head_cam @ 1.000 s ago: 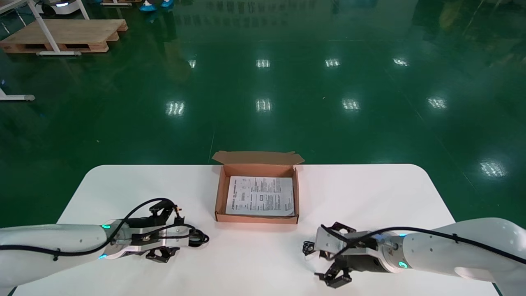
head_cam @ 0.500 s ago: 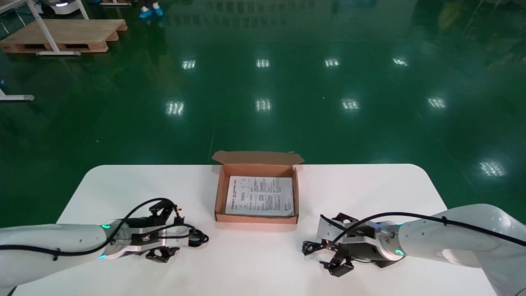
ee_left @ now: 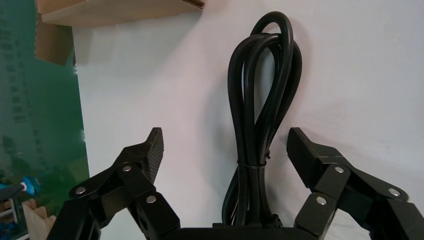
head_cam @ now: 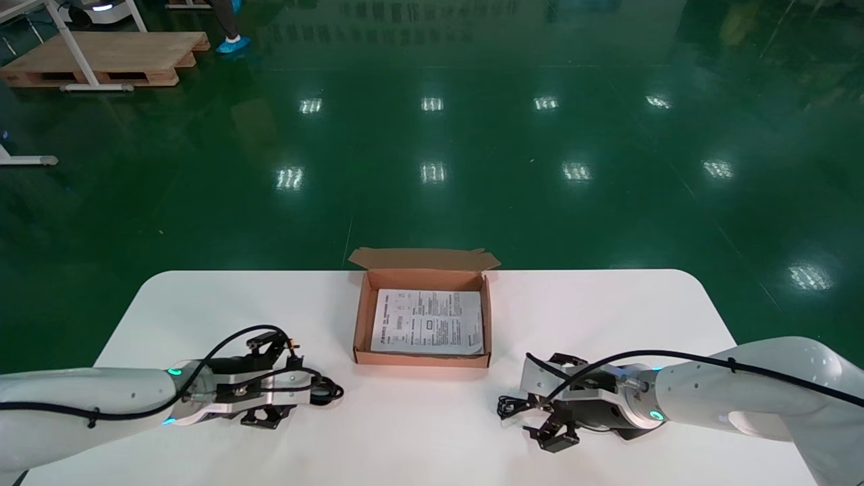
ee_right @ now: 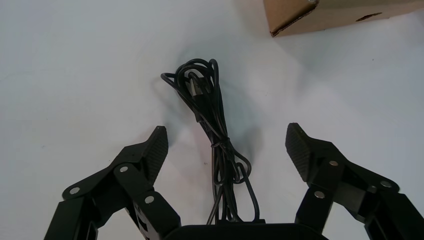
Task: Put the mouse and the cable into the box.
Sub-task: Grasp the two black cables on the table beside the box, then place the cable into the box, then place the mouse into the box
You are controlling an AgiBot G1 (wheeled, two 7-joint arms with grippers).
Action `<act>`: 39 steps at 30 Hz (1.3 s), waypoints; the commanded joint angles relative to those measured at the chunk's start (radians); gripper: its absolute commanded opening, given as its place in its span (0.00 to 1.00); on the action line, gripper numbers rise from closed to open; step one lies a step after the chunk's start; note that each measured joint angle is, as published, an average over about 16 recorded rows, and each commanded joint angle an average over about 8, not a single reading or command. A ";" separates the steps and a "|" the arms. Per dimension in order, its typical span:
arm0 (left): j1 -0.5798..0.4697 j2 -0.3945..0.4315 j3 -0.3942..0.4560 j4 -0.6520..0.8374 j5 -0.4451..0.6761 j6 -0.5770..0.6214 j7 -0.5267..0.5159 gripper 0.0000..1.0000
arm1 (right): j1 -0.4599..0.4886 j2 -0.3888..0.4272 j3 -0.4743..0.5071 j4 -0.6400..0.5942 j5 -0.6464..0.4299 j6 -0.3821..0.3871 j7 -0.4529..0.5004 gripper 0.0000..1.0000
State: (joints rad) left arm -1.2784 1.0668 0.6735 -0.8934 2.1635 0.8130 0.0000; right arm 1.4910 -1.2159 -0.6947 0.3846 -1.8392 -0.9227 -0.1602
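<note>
the thick black cable point(ee_left: 252, 145), tied in a bundle, lies on the white table point(head_cam: 418, 439) between the spread fingers of our left gripper point(ee_left: 226, 142), neither pad touching it, near the front left corner of the box point(head_cam: 362, 317). a thinner cable point(ee_right: 218, 140), also bundled, lies between the wide-open fingers of our right gripper point(ee_right: 227, 137), off the box's front right corner. the box stands open at the table's middle, a printed sheet point(head_cam: 428, 322) flat inside.
</note>
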 commanded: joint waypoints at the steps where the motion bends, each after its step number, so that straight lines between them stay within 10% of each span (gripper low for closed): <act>1: 0.000 0.000 0.000 0.000 0.000 0.000 0.000 0.00 | -0.001 0.001 0.000 0.003 0.000 0.000 0.001 0.00; 39: 0.000 0.000 0.000 -0.001 0.000 0.001 0.000 0.00 | -0.005 0.004 0.001 0.013 0.001 -0.002 0.005 0.00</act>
State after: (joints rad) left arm -1.2782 1.0668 0.6736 -0.8940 2.1635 0.8136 0.0000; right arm 1.4862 -1.2123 -0.6935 0.3973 -1.8379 -0.9244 -0.1551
